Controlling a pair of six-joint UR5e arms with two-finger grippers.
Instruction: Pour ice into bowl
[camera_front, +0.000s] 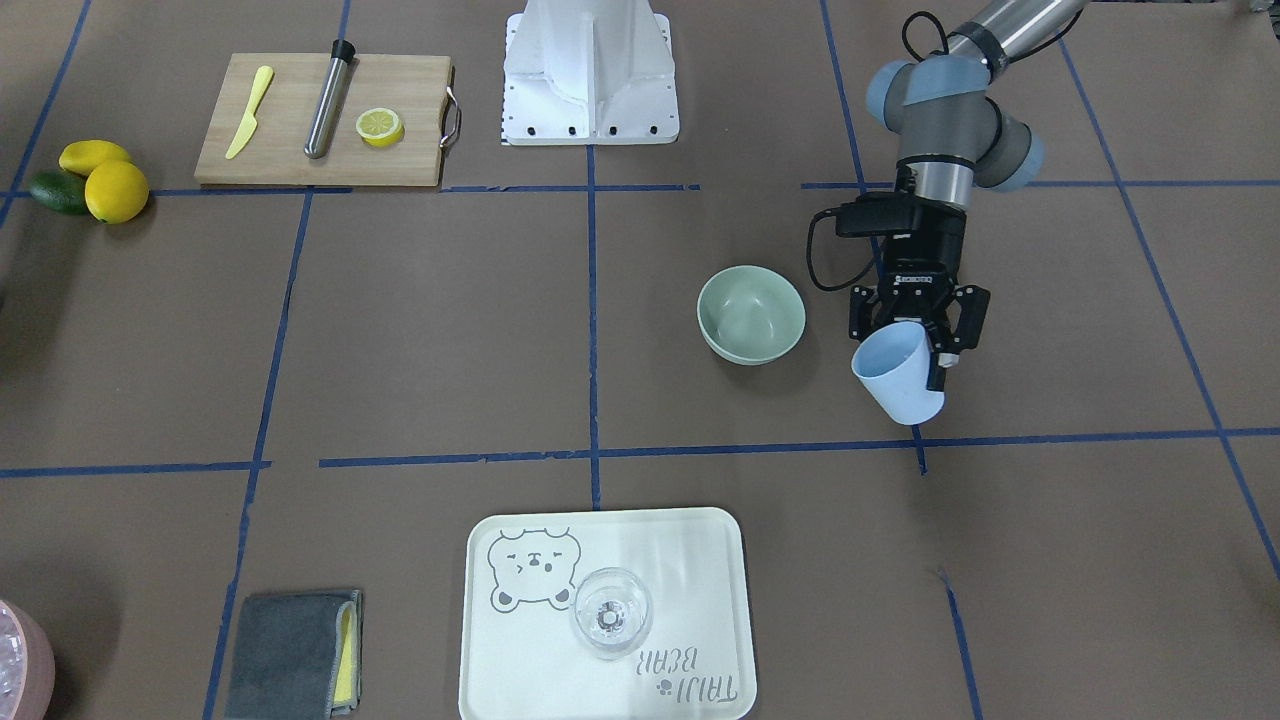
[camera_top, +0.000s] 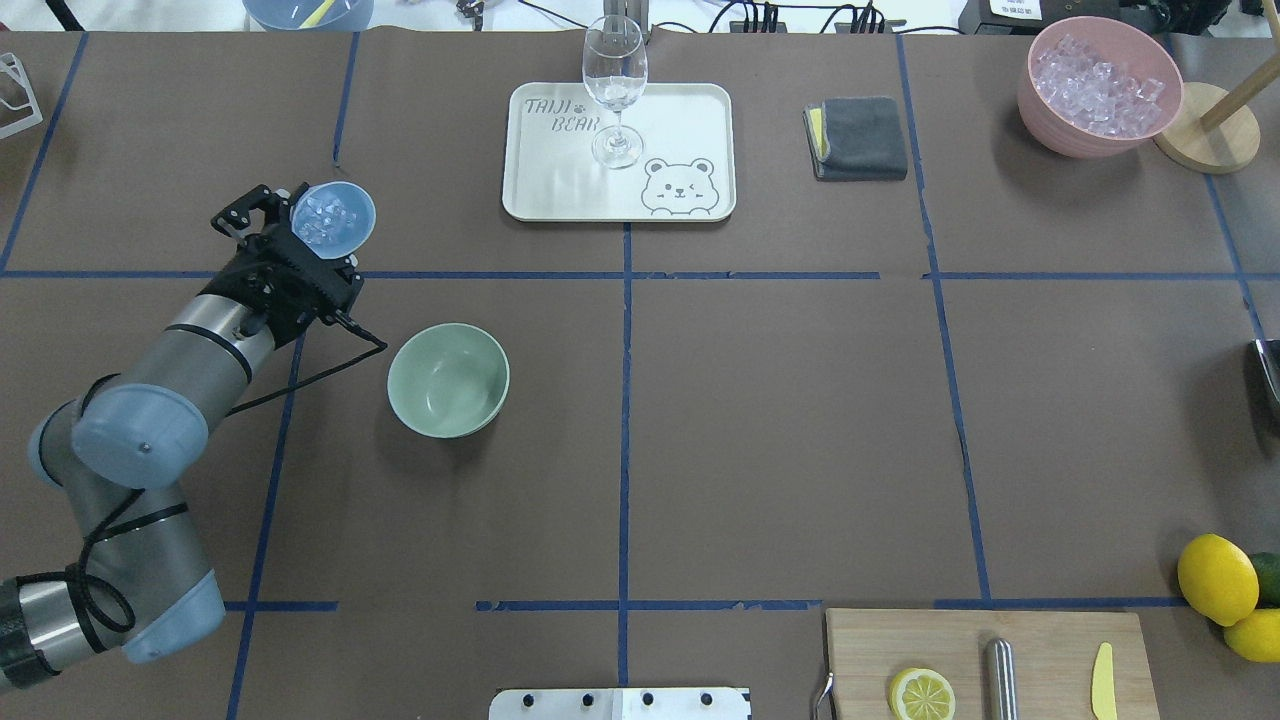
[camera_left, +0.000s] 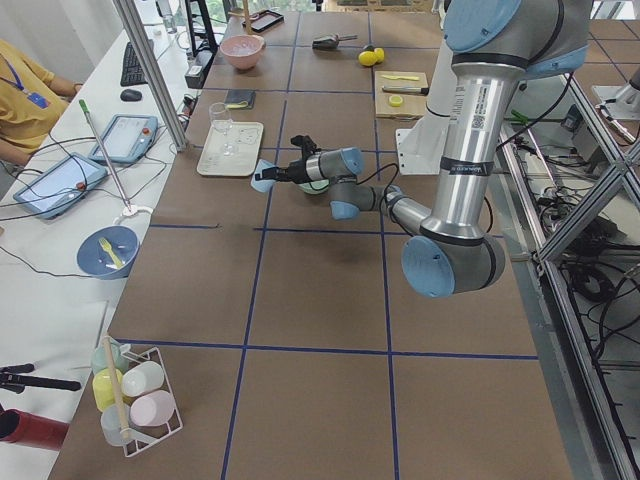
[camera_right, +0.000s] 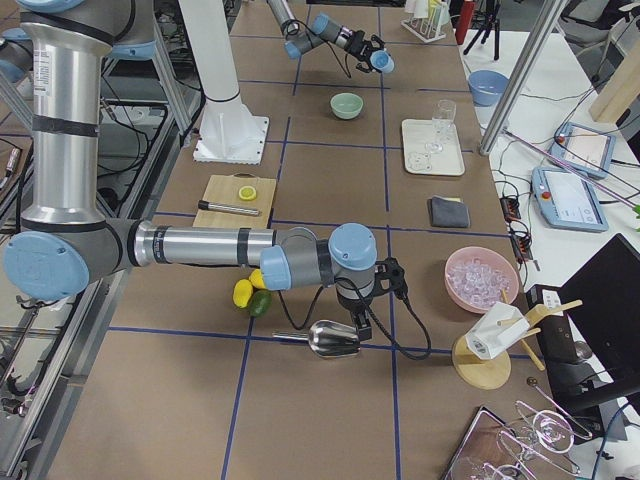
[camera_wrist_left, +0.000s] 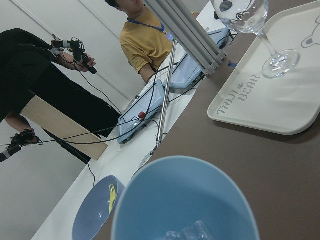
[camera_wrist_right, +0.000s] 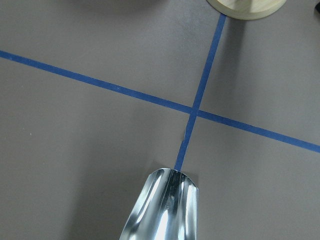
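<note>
My left gripper (camera_front: 912, 345) is shut on a light blue cup (camera_front: 900, 375) and holds it tilted above the table. The cup's mouth leans towards the pale sage-green bowl (camera_front: 751, 313). The cup is beside the bowl and apart from it, not over it. Small clear ice cubes (camera_top: 325, 222) lie inside the cup (camera_top: 333, 220), and they also show in the left wrist view (camera_wrist_left: 192, 232). The bowl (camera_top: 448, 380) stands upright with nothing in it. My right arm is far off by a metal scoop (camera_wrist_right: 165, 205); its gripper (camera_right: 365, 312) is wide open and empty.
A pale tray (camera_top: 560, 190) with a wine glass (camera_top: 614, 90) lies beyond the bowl. A pink bowl of ice (camera_top: 1098, 85), a grey cloth (camera_top: 860, 138), a cutting board (camera_top: 940, 640) with half a lemon, and whole lemons (camera_top: 1217, 578) are on the robot's right side.
</note>
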